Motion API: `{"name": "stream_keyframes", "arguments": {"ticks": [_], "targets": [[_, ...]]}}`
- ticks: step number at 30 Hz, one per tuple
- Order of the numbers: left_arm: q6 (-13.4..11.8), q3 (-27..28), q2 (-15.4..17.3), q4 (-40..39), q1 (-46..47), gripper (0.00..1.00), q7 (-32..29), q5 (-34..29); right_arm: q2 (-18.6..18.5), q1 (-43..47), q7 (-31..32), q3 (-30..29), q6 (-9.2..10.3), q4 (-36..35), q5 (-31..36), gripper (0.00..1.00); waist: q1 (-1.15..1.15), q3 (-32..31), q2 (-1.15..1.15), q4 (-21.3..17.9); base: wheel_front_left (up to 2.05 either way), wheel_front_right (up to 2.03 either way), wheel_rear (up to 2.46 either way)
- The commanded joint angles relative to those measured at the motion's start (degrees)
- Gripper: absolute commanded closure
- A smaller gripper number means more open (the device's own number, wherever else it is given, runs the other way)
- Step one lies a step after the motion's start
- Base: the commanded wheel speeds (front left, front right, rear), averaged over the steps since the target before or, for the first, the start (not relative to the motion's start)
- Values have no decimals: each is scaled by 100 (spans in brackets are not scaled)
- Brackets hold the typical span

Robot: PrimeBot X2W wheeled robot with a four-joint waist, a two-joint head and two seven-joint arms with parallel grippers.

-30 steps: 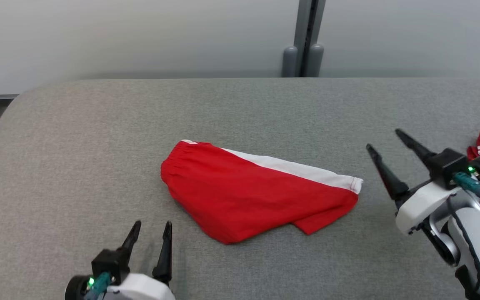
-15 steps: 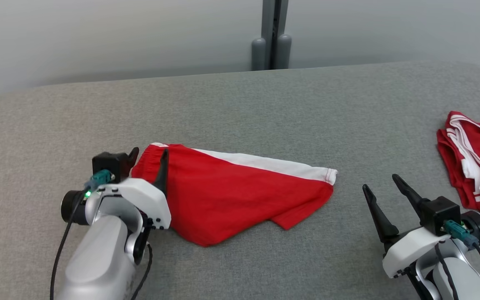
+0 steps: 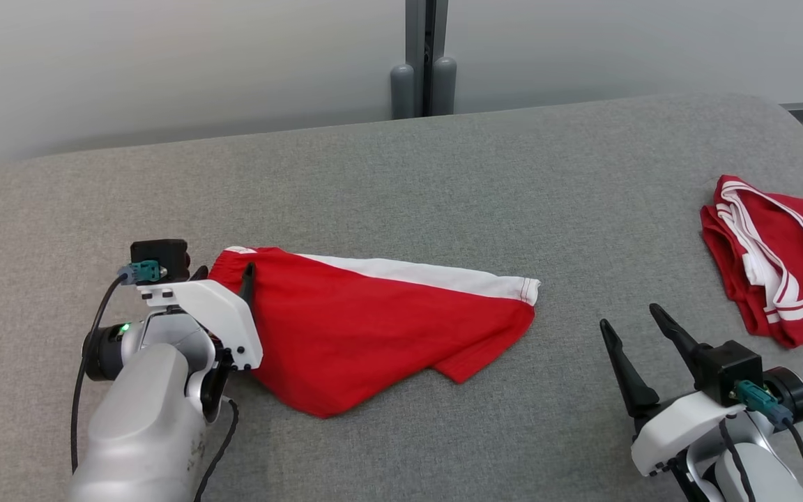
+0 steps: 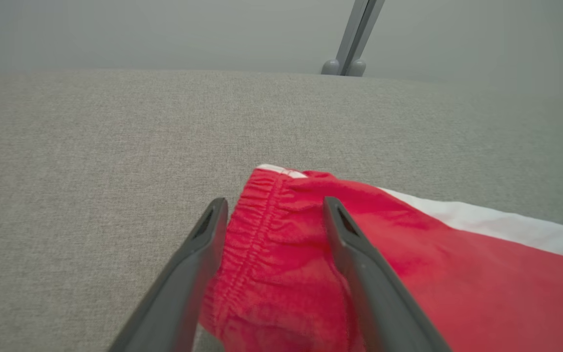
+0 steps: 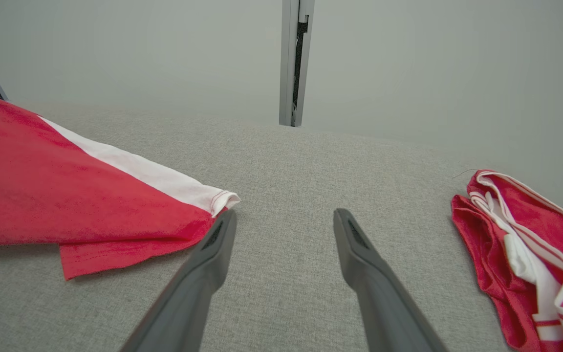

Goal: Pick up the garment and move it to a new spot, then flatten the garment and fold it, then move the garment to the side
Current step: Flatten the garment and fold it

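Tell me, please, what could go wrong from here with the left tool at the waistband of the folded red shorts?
1. The left tool stands open astride the waistband; closing there may pinch only the upper layers, so the shorts could unfold when lifted.
2. The right tool is open and apart from the hem end; a one-sided pull may drag and crease it.
3. Another red garment lies on the right; a move there could tangle them.

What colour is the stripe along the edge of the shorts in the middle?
The stripe is white, on red shorts; the head view shows it best.
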State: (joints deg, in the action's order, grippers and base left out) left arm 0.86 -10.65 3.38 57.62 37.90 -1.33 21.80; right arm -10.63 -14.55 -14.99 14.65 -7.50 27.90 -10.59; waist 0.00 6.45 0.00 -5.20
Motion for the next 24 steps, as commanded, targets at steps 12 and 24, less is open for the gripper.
{"name": "stream_keyframes", "arguments": {"ticks": [12,24], "targets": [[236,-254,-3,318,-232,100,757,40,55,204,-26,-182,2,8,-39,0,0,-141,0,132,0,0,0],[205,-820,-34,-156,-1552,100,1535,481,325,725,-26,-337,2,69,-54,0,0,-849,0,500,0,0,0]]}}
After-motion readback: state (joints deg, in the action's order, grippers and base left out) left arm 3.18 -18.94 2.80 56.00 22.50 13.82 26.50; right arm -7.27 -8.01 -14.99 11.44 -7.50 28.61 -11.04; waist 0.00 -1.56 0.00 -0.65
